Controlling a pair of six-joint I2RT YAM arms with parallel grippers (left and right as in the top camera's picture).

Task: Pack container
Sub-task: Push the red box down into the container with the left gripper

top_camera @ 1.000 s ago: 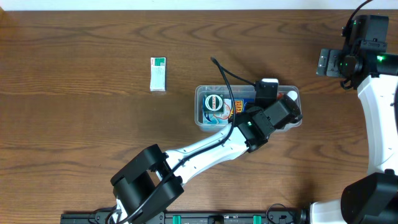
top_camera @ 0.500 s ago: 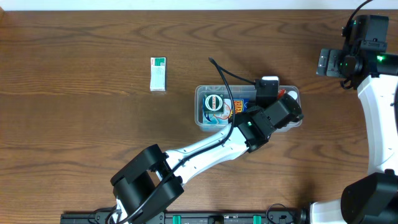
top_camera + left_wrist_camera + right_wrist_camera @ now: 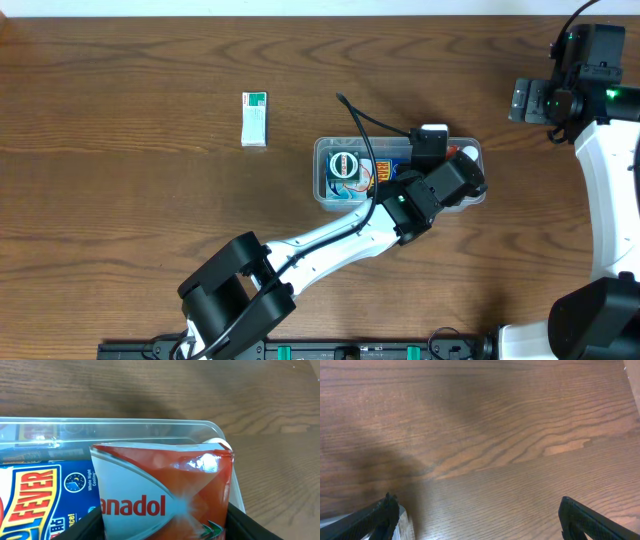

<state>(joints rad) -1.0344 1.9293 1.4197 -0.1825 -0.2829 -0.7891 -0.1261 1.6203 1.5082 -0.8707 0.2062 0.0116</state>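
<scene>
The clear plastic container [image 3: 321, 178] sits at the table's middle and holds a round tin [image 3: 345, 165] and a blue packet [image 3: 383, 172]. My left gripper [image 3: 463, 176] is over the container's right end. In the left wrist view it [image 3: 162, 532] is part open around a red and white Panadol packet [image 3: 165, 490], which stands inside the container's rim [image 3: 125, 423] beside the blue packet [image 3: 45, 492]. My right gripper [image 3: 528, 100] is open and empty at the far right, above bare wood [image 3: 480, 525].
A small green and white box [image 3: 254, 119] lies on the table to the left of the container. A black cable [image 3: 362, 125] runs from the left arm over the container. The table's far edge runs along the top.
</scene>
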